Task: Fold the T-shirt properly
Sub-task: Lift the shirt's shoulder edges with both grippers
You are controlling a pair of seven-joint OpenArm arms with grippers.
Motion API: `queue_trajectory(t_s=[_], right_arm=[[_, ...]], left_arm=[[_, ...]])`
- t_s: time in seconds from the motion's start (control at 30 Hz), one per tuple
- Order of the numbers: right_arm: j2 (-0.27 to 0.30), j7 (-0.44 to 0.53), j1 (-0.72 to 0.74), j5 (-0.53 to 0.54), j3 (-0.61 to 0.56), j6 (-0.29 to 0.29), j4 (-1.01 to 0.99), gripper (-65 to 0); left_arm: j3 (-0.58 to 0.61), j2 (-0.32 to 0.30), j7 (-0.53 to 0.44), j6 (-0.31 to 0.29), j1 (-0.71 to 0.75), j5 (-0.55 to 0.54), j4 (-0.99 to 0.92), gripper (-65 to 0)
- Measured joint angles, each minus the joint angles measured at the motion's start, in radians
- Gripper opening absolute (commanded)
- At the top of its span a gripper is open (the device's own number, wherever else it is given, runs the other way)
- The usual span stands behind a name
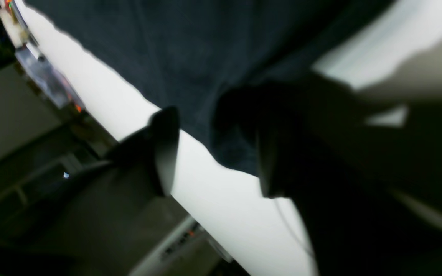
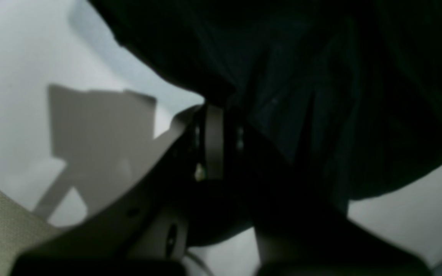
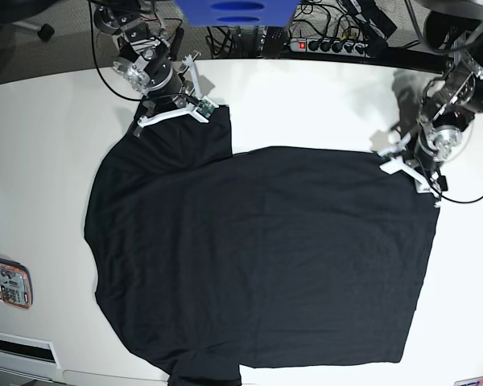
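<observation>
You are closing the left gripper, half-open, around the T-shirt corner at the base view's right; seat the cloth deep. The right gripper is pinching the upper-left corner shut

T-shirt: spread flat on table | right gripper: at its far-left corner | left gripper: at its far-right corner | power strip: behind table

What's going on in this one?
A two-armed robot is working on a black T-shirt spread nearly flat on a white table. The right end effector is shut on the cloth at one far corner. The left end effector sits at the opposite far corner, cloth between its fingers. No fold is made yet.
</observation>
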Motion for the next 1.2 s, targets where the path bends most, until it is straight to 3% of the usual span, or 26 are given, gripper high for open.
queue_trajectory(t_s=[0.1,0.63,0.93,1.2], right_arm=[[-0.003,-0.004,0.000,-0.004,0.000,0.000,0.001,-65.0],[-0.003,-0.001,0.000,-0.002,0.000,0.004,0.008,-65.0],[-0.001,-0.017,0.102,0.003,0.000,0.015,0.009,-65.0],[0.000,-0.015,0.148,-0.119,0.013,0.027,0.011,-65.0]], left_arm=[[0.000,0.022,0.026,-0.012,0.001,0.002,0.000,-65.0],[-0.088,0.036,-0.009,-0.035,0.025,-0.033,0.031,-65.0],[-0.100,0.039,-0.009,-0.038,0.022,-0.036,0.031,-65.0],[-0.323,0.109,-0.023,-0.069,0.030,-0.060,0.026,-65.0]])
